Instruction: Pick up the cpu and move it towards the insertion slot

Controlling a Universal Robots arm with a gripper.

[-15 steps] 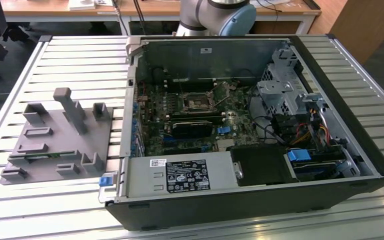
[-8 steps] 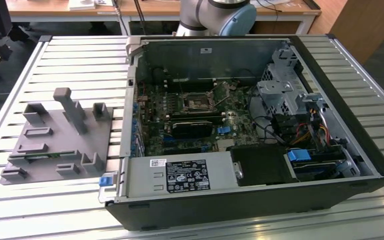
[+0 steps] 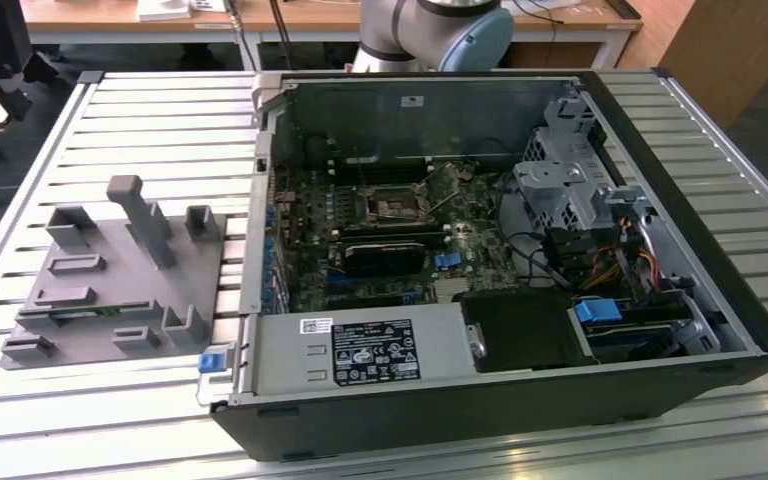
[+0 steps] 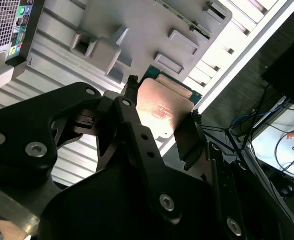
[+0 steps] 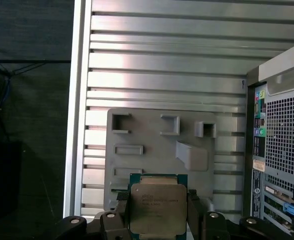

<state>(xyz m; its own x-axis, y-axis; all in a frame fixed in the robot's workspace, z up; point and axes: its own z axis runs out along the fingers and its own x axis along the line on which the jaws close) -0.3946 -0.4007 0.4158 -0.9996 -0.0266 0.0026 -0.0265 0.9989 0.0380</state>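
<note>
**CPU clamped in the gripper over the fixture, socket open inside the case**

Starting at the exterior view's left, the slatted metal table (image 3: 157,120) runs bare from its edge rail to the grey fixture (image 3: 104,290), whose upright posts are the only tall things on that side. Between the fixture and the open computer case (image 3: 491,410) I see just 1 narrow strip of slats. The case's upright wall stands along that side.

Inside the case, the insertion slot (image 3: 395,207) sits in the upper middle of the board, a dark square in a shiny frame. It has open air above it, a long black card (image 3: 384,255) just below it in the frame and a blue connector (image 3: 447,260) near that card. Further to the exterior view's right come a metal drive cage and loose cables. The arm (image 3: 438,30) shows at the top edge, behind the case.

In the first wrist view the cpu (image 5: 158,210) is a flat square with a dull silver lid and a green rim. It is over the fixture's edge, well apart from the slot. The second wrist view shows the cpu's (image 4: 159,110) face catching a pinkish glare.

The gripper (image 5: 158,200) is closed on the cpu, with its 2 dark fingers (image 5: 194,210) pressed against opposite sides. The second wrist view shows the same grip (image 4: 163,100). The chip clears the fixture.
</note>
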